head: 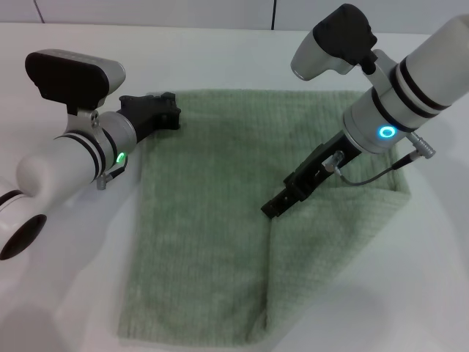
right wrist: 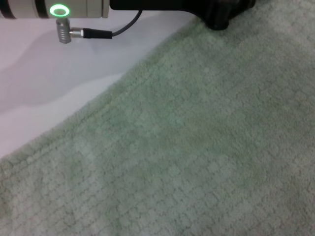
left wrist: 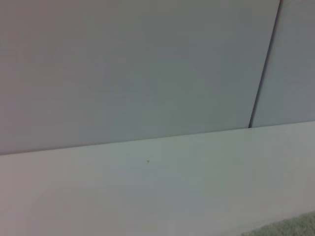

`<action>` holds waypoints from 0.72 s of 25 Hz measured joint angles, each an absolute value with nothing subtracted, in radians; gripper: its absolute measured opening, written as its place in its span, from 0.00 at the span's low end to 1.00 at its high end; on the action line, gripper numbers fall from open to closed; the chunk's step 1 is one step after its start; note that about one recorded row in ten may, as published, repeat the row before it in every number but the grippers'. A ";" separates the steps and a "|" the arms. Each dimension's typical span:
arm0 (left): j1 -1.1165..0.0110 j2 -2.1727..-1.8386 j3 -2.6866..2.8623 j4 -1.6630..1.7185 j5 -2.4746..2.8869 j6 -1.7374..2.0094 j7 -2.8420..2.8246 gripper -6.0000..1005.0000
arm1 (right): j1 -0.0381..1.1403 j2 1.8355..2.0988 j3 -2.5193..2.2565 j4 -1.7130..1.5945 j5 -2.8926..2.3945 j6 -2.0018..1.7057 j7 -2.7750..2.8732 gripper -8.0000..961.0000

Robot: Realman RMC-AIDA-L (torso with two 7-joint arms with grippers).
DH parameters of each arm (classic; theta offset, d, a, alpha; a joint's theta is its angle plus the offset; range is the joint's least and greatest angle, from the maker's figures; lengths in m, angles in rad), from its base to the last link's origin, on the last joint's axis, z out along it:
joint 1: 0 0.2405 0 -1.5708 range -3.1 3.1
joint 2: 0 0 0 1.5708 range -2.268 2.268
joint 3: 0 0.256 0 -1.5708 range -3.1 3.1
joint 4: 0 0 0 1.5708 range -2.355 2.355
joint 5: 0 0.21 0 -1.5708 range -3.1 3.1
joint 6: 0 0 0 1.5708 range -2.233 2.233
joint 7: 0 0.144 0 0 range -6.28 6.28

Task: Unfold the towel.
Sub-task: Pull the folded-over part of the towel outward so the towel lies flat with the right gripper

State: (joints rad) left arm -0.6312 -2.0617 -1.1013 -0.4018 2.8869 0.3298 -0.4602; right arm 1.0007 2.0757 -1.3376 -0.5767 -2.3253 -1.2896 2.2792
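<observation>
The right end effector (head: 277, 207) is pressing its tip down at the free edge of a flap that is lying folded over the right half of the towel (head: 201, 220), roughly at the cloth's centre; whether its fingers are clenched on that edge or merely resting there, I cannot tell, since they are reading as one dark block in the head view. The left end effector (head: 170, 111) is sitting at the towel's 10 o'clock corner, seemingly pinning or gripping it, though its grip cannot be made out. The towel is lying flat on the white table (head: 66, 279), spreading across the middle, with the doubled layer occupying the 3 to 5 o'clock part. Judging from this, the unfolding is partly along: the remaining step is taking the flap's edge and carrying it toward between 4 and 5 o'clock while the far corner is being held in place, which calls for a firm pinch on the top layer only. The left wrist view is showing mostly bare table and wall, with a sliver of towel (left wrist: 290, 228) at its edge; the right wrist view is showing mostly terry (right wrist: 197, 147), with some bare table and part of the other arm.
</observation>
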 joint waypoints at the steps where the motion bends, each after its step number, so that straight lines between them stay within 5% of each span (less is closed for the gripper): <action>1: -0.631 -2.062 -1.101 -0.402 2.887 0.330 -0.460 0.00 | 1.001 2.076 -1.338 -0.577 -2.325 -1.290 2.279 0.84; 6: -0.634 -2.062 -1.101 -0.402 2.887 0.330 -0.460 0.00 | 1.000 2.075 -1.337 -0.581 -2.328 -1.290 2.283 0.84; 18: -0.636 -2.060 -1.101 -0.402 2.887 0.330 -0.460 0.00 | 1.006 2.071 -1.336 -0.583 -2.357 -1.297 2.286 0.42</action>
